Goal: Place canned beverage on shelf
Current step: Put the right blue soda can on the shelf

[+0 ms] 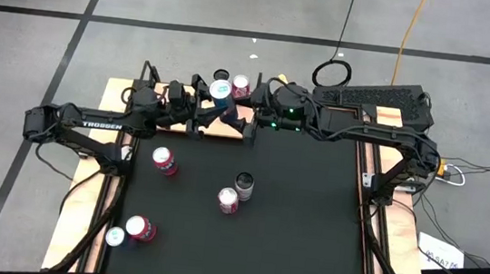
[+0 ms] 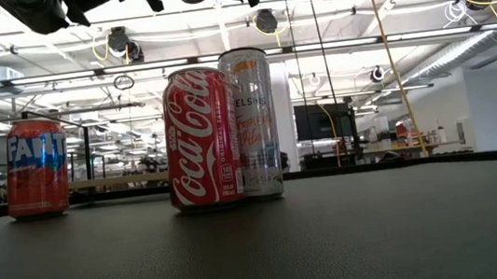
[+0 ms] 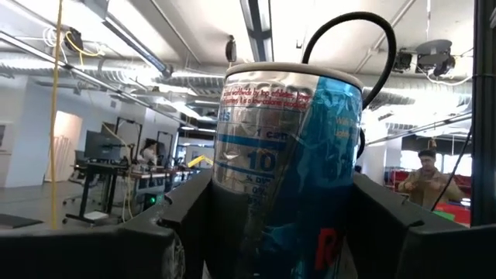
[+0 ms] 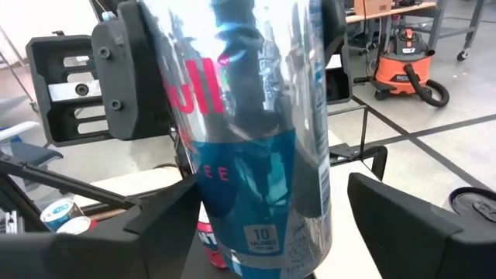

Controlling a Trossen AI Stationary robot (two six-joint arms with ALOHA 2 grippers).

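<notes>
Both arms reach in toward each other at the far edge of the table. The left gripper and right gripper sit face to face, the left clamping a can and the right open around it.

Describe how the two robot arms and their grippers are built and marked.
Both arms are dark, jointed tubes. The left arm carries white TROSSEN lettering; the right arm shows green lights near its wrist and trailing black cables. The left gripper and right gripper have blocky matte-black fingers.
</notes>
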